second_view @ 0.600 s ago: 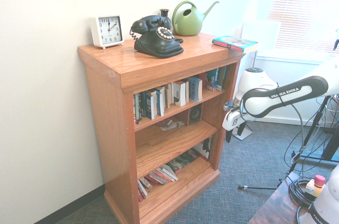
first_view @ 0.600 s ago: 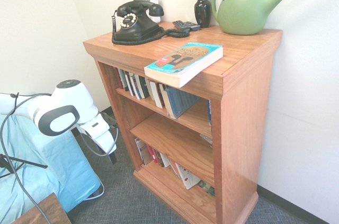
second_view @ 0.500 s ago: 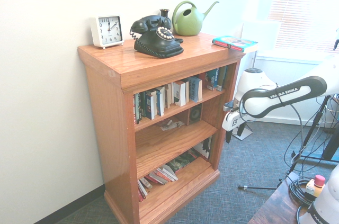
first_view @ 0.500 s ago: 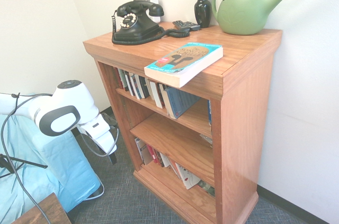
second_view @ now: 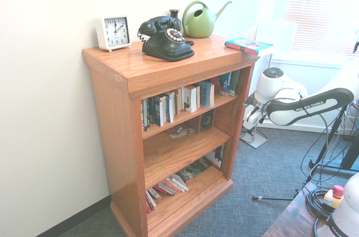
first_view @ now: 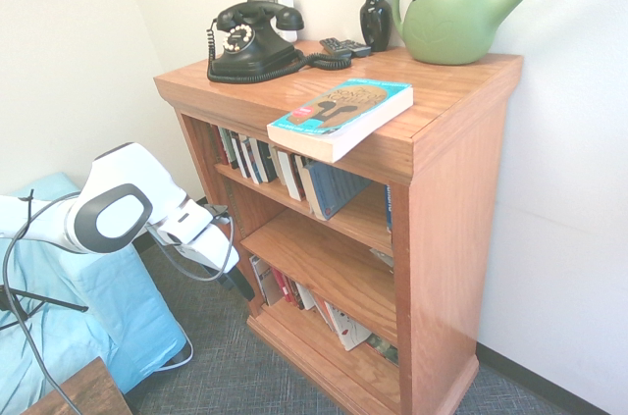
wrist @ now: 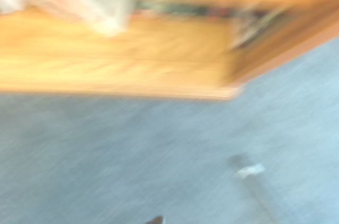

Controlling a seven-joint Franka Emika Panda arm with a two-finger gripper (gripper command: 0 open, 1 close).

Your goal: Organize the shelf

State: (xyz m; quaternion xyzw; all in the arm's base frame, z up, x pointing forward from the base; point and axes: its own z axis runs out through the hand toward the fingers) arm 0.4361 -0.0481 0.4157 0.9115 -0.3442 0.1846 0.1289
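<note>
Shelf [first_view: 446, 150] faces low white arm [first_view: 108, 214], pincer [first_view: 238, 285] angled floorward.

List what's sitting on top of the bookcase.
On the bookcase top: a black rotary phone, a dark vase, a green watering can, a teal book overhanging the front edge, and a white clock.

A black telephone [first_view: 253, 40], a dark vase [first_view: 375, 14], a green watering can [first_view: 461, 15] and a white clock [second_view: 113, 32] are standing together, a book [first_view: 341, 116] lying nearby.
</note>
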